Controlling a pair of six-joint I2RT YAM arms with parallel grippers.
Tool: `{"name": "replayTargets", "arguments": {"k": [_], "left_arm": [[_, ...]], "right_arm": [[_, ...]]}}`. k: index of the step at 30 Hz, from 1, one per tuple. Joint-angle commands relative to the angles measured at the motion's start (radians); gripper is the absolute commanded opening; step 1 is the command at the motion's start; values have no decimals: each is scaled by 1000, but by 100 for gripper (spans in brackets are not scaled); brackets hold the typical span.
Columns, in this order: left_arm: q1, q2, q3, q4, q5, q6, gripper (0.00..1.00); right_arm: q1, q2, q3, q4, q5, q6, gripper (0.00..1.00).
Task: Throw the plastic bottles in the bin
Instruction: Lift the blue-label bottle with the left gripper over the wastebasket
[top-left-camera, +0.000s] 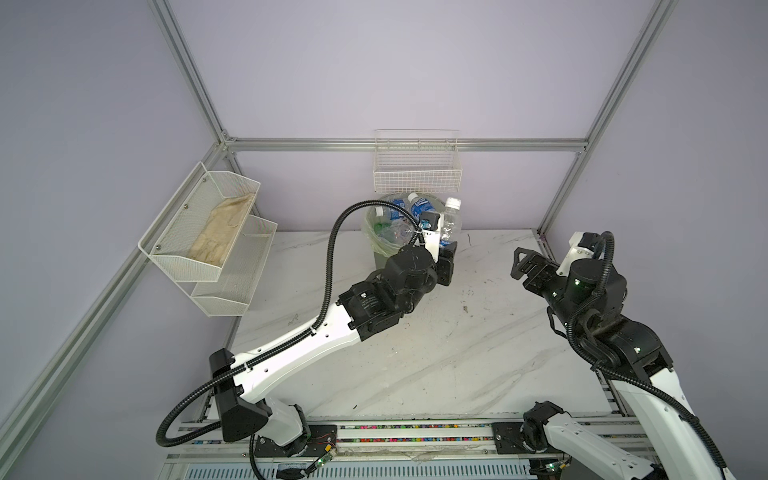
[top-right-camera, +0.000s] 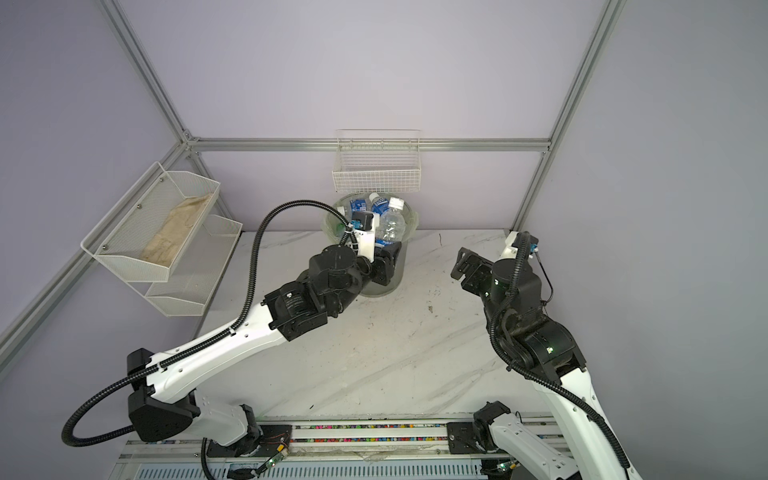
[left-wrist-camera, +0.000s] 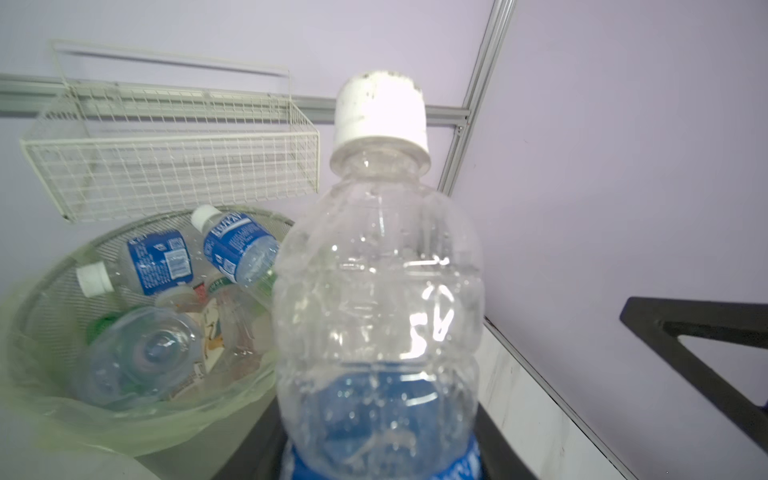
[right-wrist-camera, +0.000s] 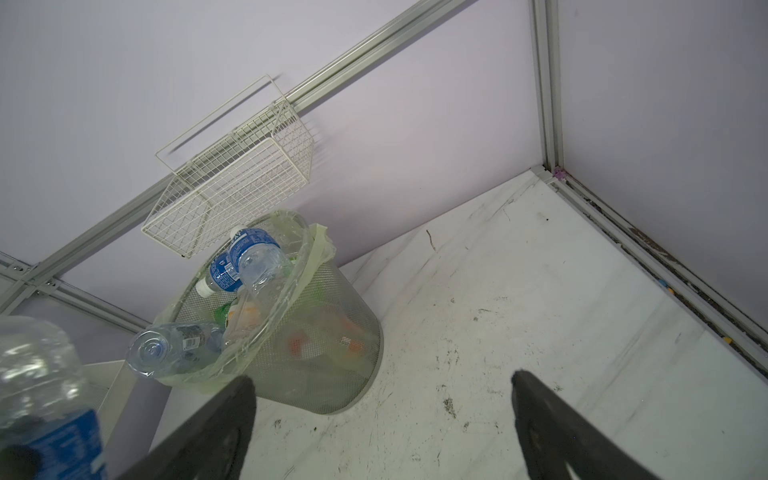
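A clear plastic bottle (left-wrist-camera: 378, 291) with a white cap and a blue label is standing upright in the left gripper (top-left-camera: 448, 249), whose jaws are pinching its lower body. The bottle is hovering just beside the rim of the bin (right-wrist-camera: 332, 332), on the side facing the robot. Whether it is over the opening yet cannot be told. The bin, lined with a pale green bag (left-wrist-camera: 124, 424), is sitting below a white wire basket (top-left-camera: 417, 174) and is holding other bottles (left-wrist-camera: 239, 249) piled up to its rim. One overhanging bottle (right-wrist-camera: 166, 349) is lying across that rim, its base sticking out past the bag. The right gripper (top-left-camera: 516, 262) is waiting well apart from the bin, jaws spread wide and carrying nothing. Several things could be going wrong from here. A release made too soon would likely be sending the bottle down outside the bin onto the table (top-left-camera: 415, 353). Even a well-placed drop may be bouncing off the crowded pile, or knocking the overhanging bottle loose. An arm brushing the bin could be tipping it.
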Motion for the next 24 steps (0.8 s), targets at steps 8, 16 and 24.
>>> {"name": "replayTargets", "arguments": {"k": [8, 16, 24], "left_arm": [[105, -98, -5, 64, -20, 105, 21], [242, -61, 112, -22, 91, 71, 21], [284, 69, 257, -79, 143, 73, 21]], "right_arm": [[0, -14, -15, -13, -1, 10, 97], [0, -14, -17, -10, -5, 10, 97], [0, -13, -12, -10, -11, 11, 97]]}}
